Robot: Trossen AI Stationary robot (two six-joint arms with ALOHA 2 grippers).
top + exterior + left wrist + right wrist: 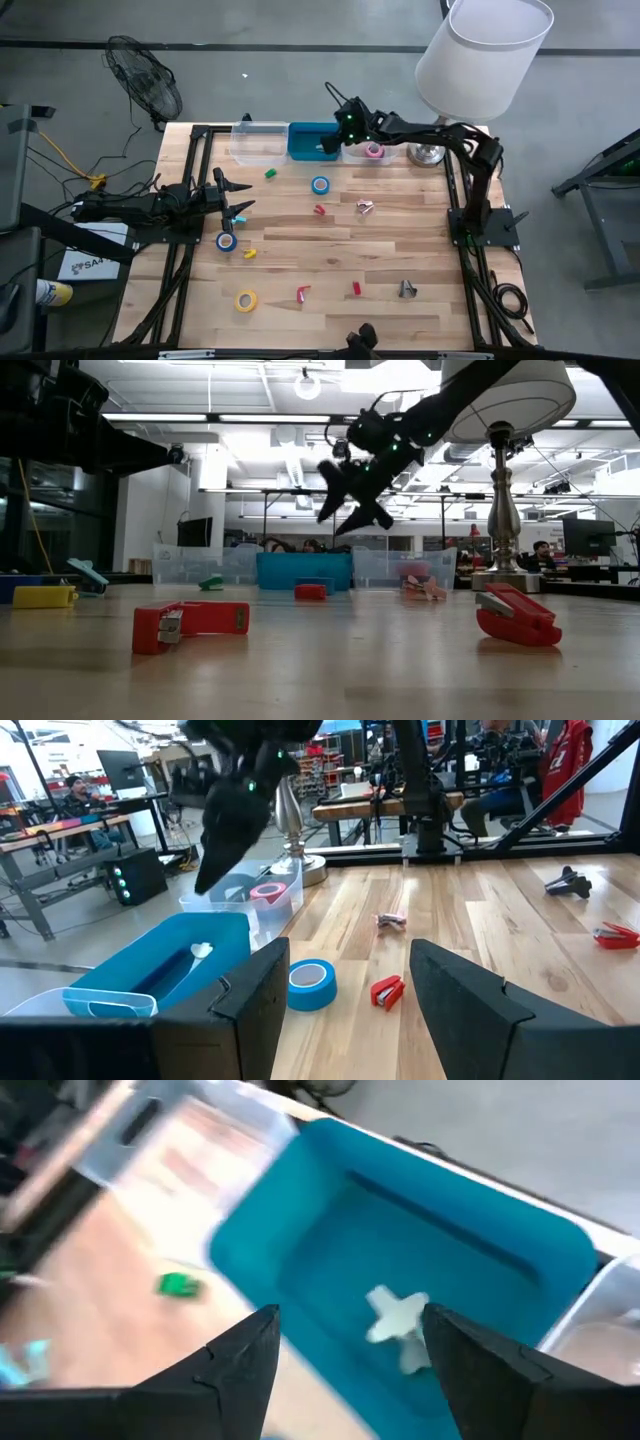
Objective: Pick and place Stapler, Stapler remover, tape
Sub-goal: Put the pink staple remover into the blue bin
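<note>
The right tool [333, 143] hangs over the blue bin [312, 141] at the far edge of the table [330, 255], its fingers spread and holding nothing. A white staple remover [398, 1323] lies on the floor of that bin, so this piece seems already placed. A pink tape roll [374, 150] sits in the clear bin [380, 153] beside it, also done by my judgement.

Much is left. A blue tape roll [320, 184] lies on the table near the bins, another blue tape roll [226, 241] lies just beside the left tool [238, 198], and a yellow tape roll [246, 299] is near the front edge. All rolls lie flat with the hole facing up, so they have no long axis. A red stapler [190, 626] lies on its side in the low view, its long axis across the picture. Another red stapler [517, 617] sits upright.

The left tool waits at the left side of the table, fingers spread, empty.
</note>
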